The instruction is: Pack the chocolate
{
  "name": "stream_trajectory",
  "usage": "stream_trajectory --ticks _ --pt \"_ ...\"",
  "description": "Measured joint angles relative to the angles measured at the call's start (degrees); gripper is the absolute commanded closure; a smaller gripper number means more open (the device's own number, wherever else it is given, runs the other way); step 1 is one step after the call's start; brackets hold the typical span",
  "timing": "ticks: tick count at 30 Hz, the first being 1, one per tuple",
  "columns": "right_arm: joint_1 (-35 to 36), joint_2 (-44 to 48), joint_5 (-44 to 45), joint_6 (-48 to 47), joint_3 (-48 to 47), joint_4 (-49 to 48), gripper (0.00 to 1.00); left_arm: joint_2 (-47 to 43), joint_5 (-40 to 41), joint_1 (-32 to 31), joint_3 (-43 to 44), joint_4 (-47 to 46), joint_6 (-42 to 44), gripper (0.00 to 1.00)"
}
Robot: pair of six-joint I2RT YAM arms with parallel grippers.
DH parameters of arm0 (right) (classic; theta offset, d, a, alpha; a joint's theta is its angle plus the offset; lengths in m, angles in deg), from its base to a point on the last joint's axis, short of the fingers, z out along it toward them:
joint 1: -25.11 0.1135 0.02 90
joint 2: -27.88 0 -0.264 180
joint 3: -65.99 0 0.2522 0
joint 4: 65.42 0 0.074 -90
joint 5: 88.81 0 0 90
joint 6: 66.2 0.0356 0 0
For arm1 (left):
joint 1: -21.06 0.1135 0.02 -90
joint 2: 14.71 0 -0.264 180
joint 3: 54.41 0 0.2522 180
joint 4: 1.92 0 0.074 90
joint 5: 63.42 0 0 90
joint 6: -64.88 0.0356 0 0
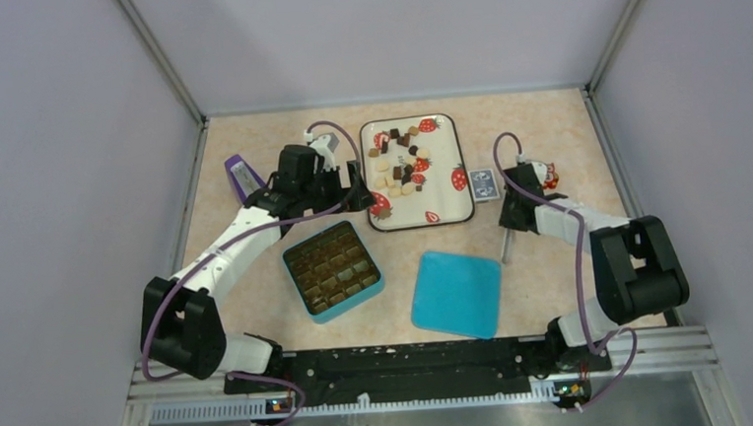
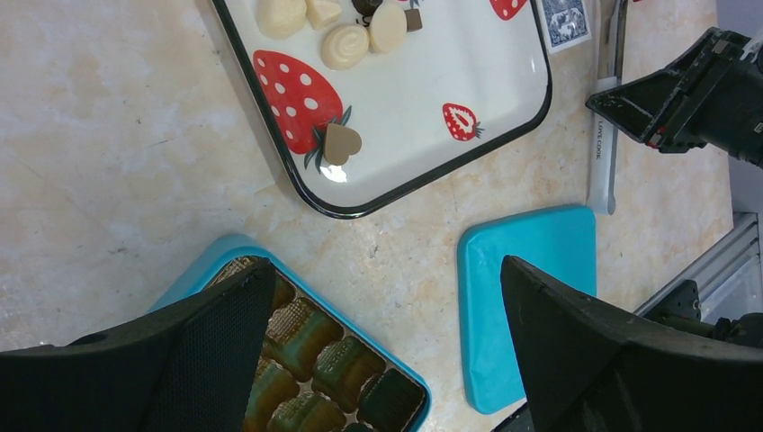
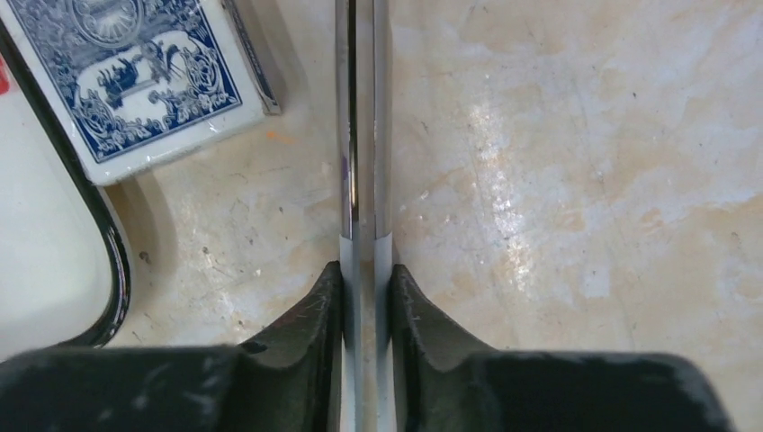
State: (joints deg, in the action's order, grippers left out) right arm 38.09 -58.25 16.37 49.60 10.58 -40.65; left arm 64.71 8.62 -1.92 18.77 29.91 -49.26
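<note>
Beige tabletop point(image 1: 545, 124), card deck point(image 1: 483, 185) beside tray point(image 1: 440, 155), right hand point(image 3: 367, 297) pinching tongs point(image 3: 360, 135), left hand point(image 2: 385, 270) wide

This is a robot lab, a small test booth. Plain grey walls point(image 1: 52, 144) stand on three sides of the table point(image 1: 250, 142). Metal bars point(image 1: 159, 58) run up from the table's far corners. Two robot arms, the left arm point(image 1: 222, 252) and the right arm point(image 1: 570, 219), are bolted to a black rail point(image 1: 411, 359) at the table's near edge. Purple cables point(image 1: 581, 270) loop along the arms. A silver metal track point(image 1: 414, 398) lies just in front of the rail.
</note>
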Motion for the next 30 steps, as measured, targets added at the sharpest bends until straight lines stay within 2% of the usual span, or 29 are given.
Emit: stream_trajectory --ticks 2,7,13,19,25,30 --pt "0.00 0.63 0.11 0.24 -0.04 1.29 0.98 0.00 0.02 0.00 0.00 0.02 0.02 0.01" --pt "0.00 6.49 -0.17 -1.36 -2.51 11.34 0.98 1.03 -0.15 0.00 0.79 0.85 0.33 0.01" --pt "1.57 9.99 -3.30 -5.16 -17.05 19.52 0.92 2.51 2.21 -0.02 3.13 3.67 1.79 0.01" --pt "13.07 3.28 -7.96 -9.22 -33.75 25.16 0.86 5.90 11.74 0.02 12.20 10.32 2.49 0.01" --pt "20.61 -3.63 -14.10 -9.73 -34.99 28.46 0.71 5.68 18.60 2.08 14.73 14.86 4.42 0.01" --pt "24.48 -7.61 -15.32 -9.75 -34.99 30.99 0.65 3.72 20.74 4.28 13.81 15.82 4.52 0.01"
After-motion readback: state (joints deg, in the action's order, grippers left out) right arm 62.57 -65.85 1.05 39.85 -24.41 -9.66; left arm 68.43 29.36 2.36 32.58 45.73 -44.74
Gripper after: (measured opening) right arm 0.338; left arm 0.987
